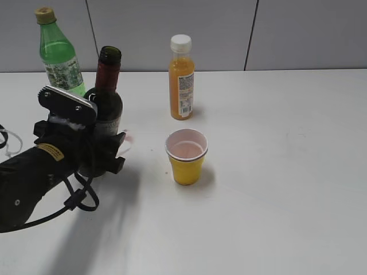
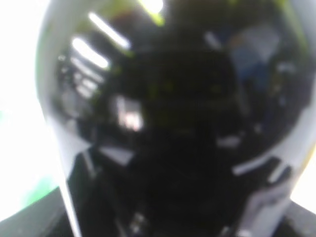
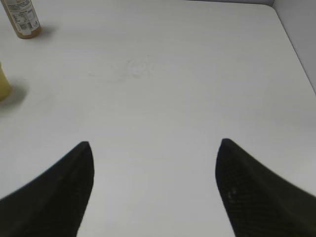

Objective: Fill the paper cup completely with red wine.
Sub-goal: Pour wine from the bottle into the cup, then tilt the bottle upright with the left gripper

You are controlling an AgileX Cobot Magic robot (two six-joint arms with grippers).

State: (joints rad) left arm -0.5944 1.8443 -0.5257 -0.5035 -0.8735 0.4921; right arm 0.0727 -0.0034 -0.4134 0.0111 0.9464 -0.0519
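Observation:
The paper cup (image 1: 186, 157), yellow with a white rim and a whitish-pink inside, stands upright at the table's middle. No dark liquid shows in it. The red wine bottle (image 1: 108, 97), dark glass with maroon neck foil and an open mouth, stands upright to the cup's left. My left gripper (image 1: 109, 154) is shut round its lower body. The bottle's dark glass (image 2: 173, 123) fills the left wrist view, blurred. My right gripper (image 3: 153, 148) is open and empty over bare table. The cup's edge (image 3: 2, 84) shows at the far left of the right wrist view.
An orange juice bottle (image 1: 182, 80) with a white cap stands behind the cup; it also shows in the right wrist view (image 3: 22, 19). A green plastic bottle (image 1: 57, 57) stands at the back left behind the wine bottle. The white table (image 1: 287, 172) runs right.

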